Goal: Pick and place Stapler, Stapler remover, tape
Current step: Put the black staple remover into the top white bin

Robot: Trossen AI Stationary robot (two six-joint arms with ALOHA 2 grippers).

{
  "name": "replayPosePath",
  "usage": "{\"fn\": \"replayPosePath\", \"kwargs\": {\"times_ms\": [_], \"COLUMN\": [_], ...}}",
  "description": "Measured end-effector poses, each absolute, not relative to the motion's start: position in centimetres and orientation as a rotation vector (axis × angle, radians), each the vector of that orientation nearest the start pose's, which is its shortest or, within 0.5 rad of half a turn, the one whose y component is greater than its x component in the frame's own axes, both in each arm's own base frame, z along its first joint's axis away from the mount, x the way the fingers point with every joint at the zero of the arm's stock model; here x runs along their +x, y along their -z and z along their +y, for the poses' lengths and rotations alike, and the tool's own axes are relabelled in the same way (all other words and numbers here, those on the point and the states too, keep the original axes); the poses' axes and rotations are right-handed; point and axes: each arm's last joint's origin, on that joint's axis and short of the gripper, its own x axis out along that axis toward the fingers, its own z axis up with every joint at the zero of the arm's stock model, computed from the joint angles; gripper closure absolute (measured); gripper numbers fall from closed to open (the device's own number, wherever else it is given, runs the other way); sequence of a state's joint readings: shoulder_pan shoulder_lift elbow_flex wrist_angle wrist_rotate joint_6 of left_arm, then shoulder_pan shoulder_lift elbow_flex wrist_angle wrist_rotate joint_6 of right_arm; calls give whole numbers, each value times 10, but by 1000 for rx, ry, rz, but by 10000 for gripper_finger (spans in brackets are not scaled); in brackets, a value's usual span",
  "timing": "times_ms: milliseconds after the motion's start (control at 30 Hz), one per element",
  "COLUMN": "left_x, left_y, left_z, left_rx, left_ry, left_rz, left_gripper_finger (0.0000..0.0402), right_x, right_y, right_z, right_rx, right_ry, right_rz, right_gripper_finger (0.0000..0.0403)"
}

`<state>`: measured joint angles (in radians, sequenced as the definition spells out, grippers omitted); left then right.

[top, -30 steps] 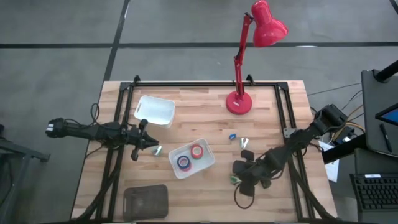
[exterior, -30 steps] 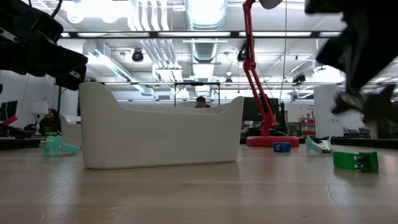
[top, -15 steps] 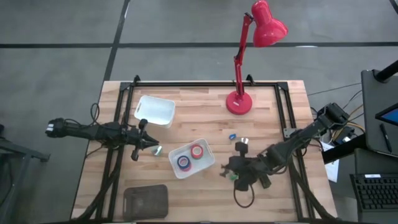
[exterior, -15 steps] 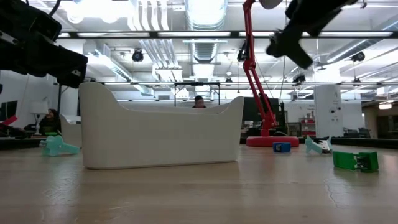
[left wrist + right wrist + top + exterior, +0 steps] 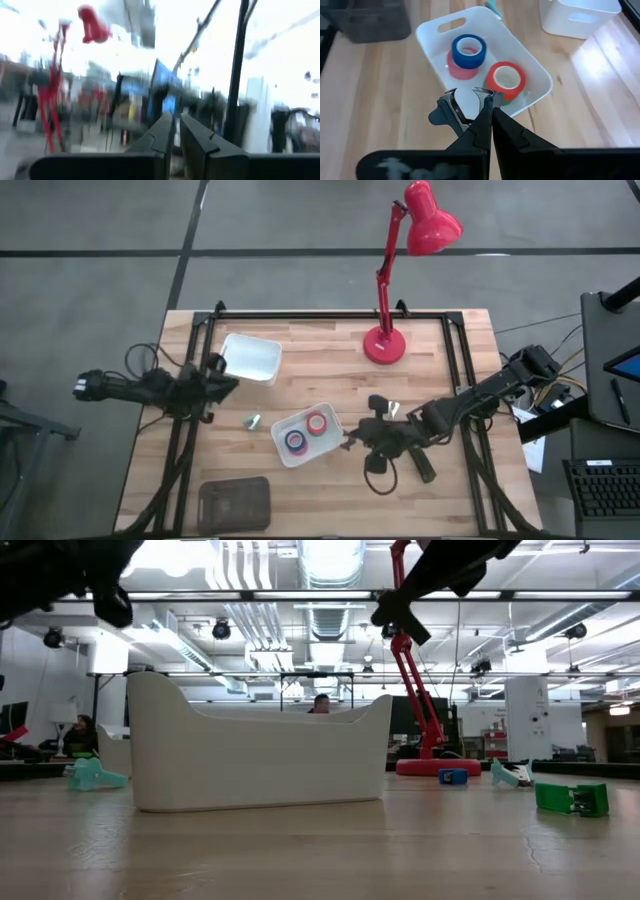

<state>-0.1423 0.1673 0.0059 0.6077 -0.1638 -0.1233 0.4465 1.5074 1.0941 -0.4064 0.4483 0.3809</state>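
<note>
Right hand: the right hand [image 5: 489,107] is pinched shut on a dark grey claw-shaped staple remover [image 5: 451,111], holding it in the air at the near rim of the white plastic tray with rounded corners [image 5: 535,75]; in the high view this right hand [image 5: 352,440] sits just beside that tray's right edge.
Left hand: the left hand [image 5: 228,383] hangs over the left side of the pale wooden worktop [image 5: 310,345], close to a second, empty white plastic bin [image 5: 250,358]; its two dark fingers [image 5: 162,135] stand nearly together with a thin gap, nothing visible between them.
Tape: inside the tray lie a blue ring-shaped tape roll [image 5: 468,51] stacked on a pink tape roll [image 5: 460,71], and beside them a red tape roll [image 5: 505,78] with a pale core, with a sliver of green under it.
Loose items: a small teal object [image 5: 253,421] lies on the worktop left of the tray; a small blue piece [image 5: 373,398] and a pale teal piece [image 5: 394,409] lie to its right; a green block [image 5: 571,799] shows in the low view.
Other things: a red desk lamp [image 5: 384,343] stands at the far edge; a dark mesh tray [image 5: 235,502] sits at the near left corner.
Stapler: cannot tell where it is.
</note>
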Motion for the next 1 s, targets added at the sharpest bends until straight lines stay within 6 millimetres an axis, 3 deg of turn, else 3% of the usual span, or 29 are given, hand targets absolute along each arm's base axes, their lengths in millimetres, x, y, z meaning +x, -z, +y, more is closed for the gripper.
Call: {"fn": "replayPosePath", "kwargs": {"times_ms": [100,200,433,633,1000], "left_x": [90,88,102,120,172], "left_y": [-222,-224,-215,-213,-231], "left_z": [-5,-3,-10,-13,-27], "left_rx": [-167,-155,-182,-184,-77], "left_ry": [-116,-164,11,17,91], "left_rz": [-601,-629,-512,-384,-199], "left_gripper_finger": [362,362,362,358,263], "right_x": [292,294,304,310,315], "right_y": [-255,-256,-265,-271,-276], "right_z": [120,119,117,113,111], "right_rx": [16,10,-59,-92,-93], "right_ry": [156,154,105,91,59], "right_rz": [719,707,600,534,483], "right_gripper_finger": [394,394,394,394,394]}}
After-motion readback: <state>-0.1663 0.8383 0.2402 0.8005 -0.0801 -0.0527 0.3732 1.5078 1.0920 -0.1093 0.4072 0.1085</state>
